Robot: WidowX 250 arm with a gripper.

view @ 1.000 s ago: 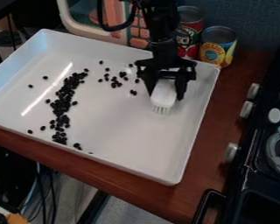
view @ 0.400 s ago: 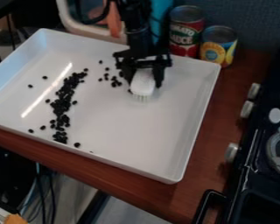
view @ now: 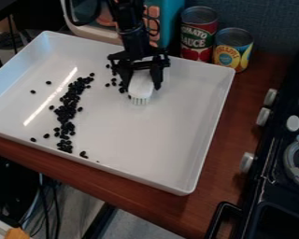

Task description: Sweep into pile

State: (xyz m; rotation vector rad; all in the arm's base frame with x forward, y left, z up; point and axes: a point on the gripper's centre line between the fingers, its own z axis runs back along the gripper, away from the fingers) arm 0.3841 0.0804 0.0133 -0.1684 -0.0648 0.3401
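White brush (view: 140,91) is pinched between the fingers of my gripper (view: 142,87), bristles down in the tray (view: 158,140), right beside some stray beans (view: 122,90), probably so I can nudge them toward the black heap (view: 66,112).

Brown wooden table (view: 229,121) under white tray (view: 158,149), two cans (view: 199,35).

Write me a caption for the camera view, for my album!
Robot jaws hold a white brush beside scattered black beans.
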